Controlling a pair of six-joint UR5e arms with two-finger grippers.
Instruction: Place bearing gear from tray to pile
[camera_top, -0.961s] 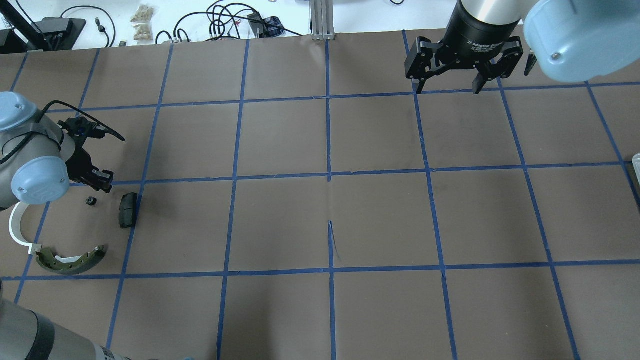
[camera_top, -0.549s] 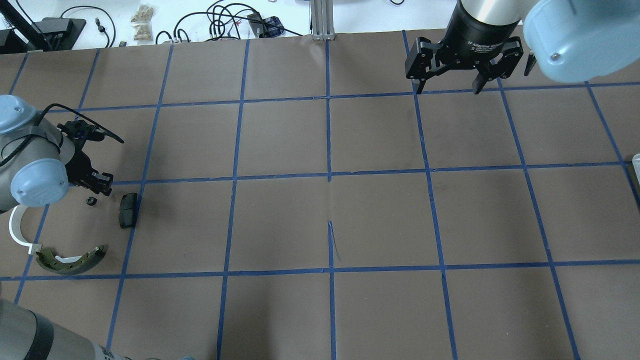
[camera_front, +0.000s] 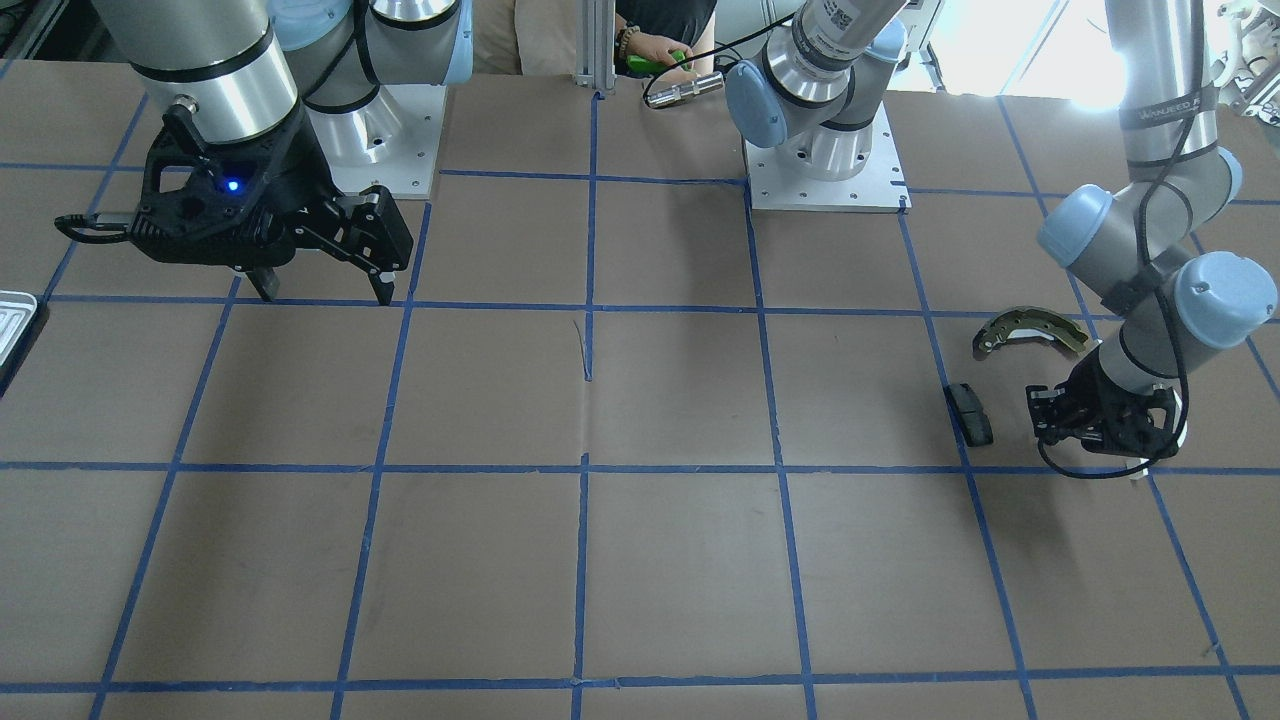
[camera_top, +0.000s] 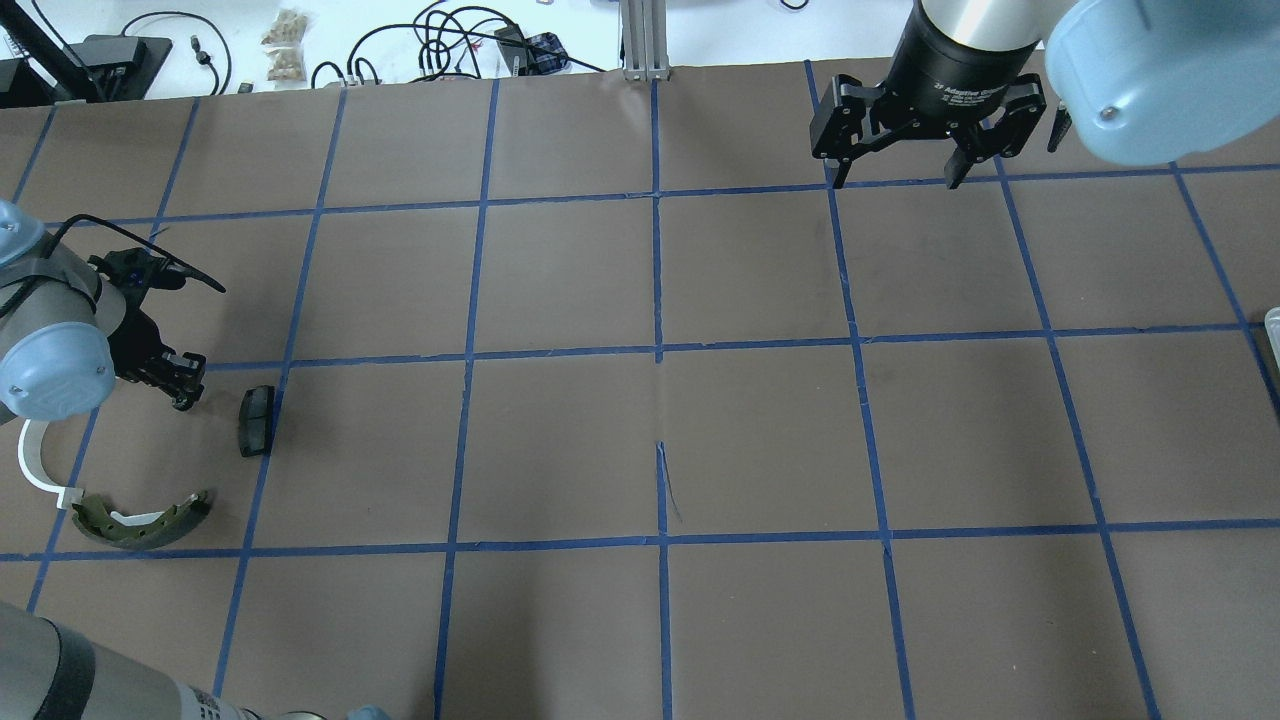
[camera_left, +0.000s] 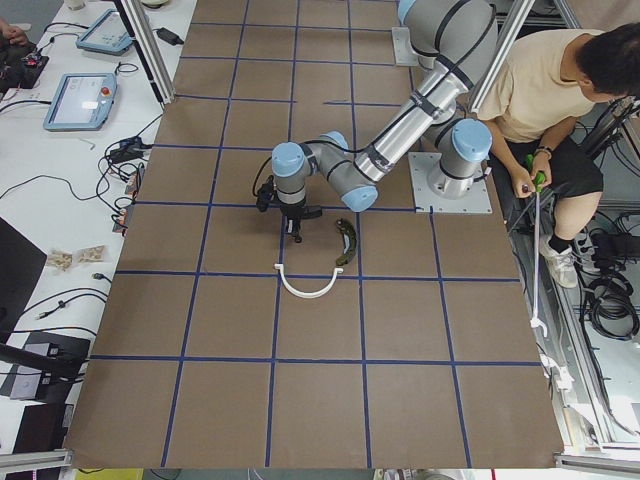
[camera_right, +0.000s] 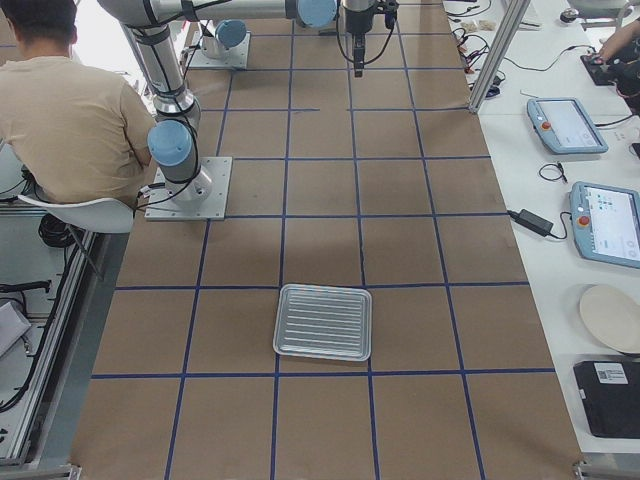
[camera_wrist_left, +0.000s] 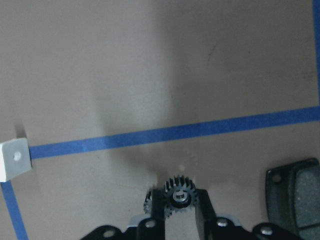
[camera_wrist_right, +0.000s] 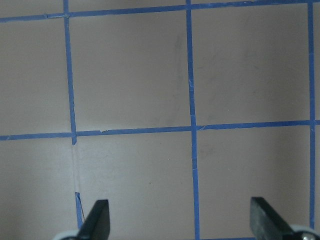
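The bearing gear (camera_wrist_left: 179, 192), a tiny black toothed piece, sits between the close-set fingertips of my left gripper (camera_wrist_left: 179, 214), which is shut on it low over the table. In the overhead view the left gripper (camera_top: 183, 393) hides the gear. It is just left of the black pad (camera_top: 255, 420), above the white arc (camera_top: 35, 460) and the brass-grey shoe (camera_top: 140, 520) of the pile. The ridged tray (camera_right: 322, 322) lies empty at the table's far right end. My right gripper (camera_top: 893, 183) is open and empty, high at the back right.
The pad (camera_wrist_left: 295, 195) and the white arc's end (camera_wrist_left: 14, 159) flank the left gripper. The tray's corner (camera_front: 12, 315) shows at the table's edge. A seated person is behind the robot bases. Cables and devices lie on the side benches.
The left arm has moved left and slightly toward the front. Its gripper now covers the spot where the gear lay in plain sight on the table. The right arm has not moved.
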